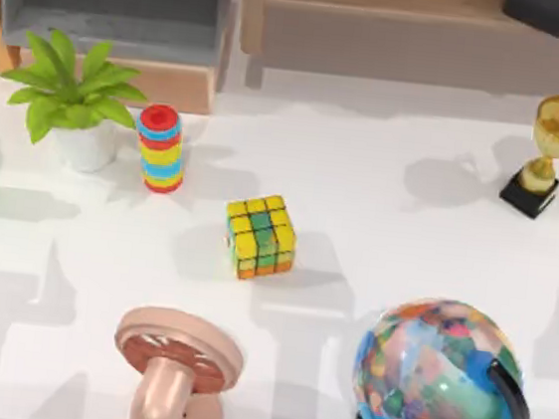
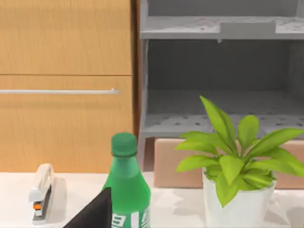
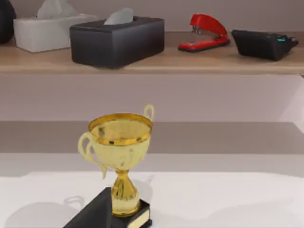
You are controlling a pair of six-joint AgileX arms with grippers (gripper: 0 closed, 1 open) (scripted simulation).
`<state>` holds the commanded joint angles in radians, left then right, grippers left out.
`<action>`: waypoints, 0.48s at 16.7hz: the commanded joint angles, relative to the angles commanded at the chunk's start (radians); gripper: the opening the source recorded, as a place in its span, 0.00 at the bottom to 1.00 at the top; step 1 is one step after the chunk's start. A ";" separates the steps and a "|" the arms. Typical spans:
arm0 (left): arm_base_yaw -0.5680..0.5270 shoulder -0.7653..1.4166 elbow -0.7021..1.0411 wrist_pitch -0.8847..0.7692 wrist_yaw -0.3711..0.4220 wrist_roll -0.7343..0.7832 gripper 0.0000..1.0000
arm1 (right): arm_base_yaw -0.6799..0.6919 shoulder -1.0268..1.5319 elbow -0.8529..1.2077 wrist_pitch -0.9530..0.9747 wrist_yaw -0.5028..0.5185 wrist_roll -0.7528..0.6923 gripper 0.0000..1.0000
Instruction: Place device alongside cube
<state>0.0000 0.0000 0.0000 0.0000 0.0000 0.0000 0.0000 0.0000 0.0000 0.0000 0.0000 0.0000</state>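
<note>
While I can't spot the phone on the table (image 1: 377, 230), cube (image 1: 260, 235) sits mid-table, upright. Ring stack (image 1: 161, 147) at its 10 o'clock, pink fan (image 1: 175, 364) at 7, globe (image 1: 439, 378) at 4, trophy (image 1: 550, 153) at 2. Fingers on both arms: can't tell.

A white worktop (image 1: 403, 273) carries soft grey shadows under even light. Along its far edge stands a grey open shelf unit (image 2: 218, 71) on a tan base, beside a wooden cabinet front (image 2: 64, 85) with a slim metal handle (image 2: 59, 91). Toward the far right corner, a wooden shelf (image 3: 156, 61) runs along a pale mauve wall (image 3: 190, 97).
</note>
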 joint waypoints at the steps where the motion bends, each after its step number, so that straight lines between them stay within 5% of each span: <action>1: 0.000 0.000 0.000 0.000 0.000 0.000 1.00 | 0.000 0.000 0.000 0.000 0.000 0.000 1.00; 8: 0.000 0.000 0.000 0.000 0.000 0.000 1.00 | -0.054 0.219 0.198 -0.123 -0.003 -0.126 1.00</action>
<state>0.0000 0.0000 0.0000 0.0000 0.0000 0.0000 -0.0542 0.2186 0.1983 -0.1232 -0.0028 -0.1262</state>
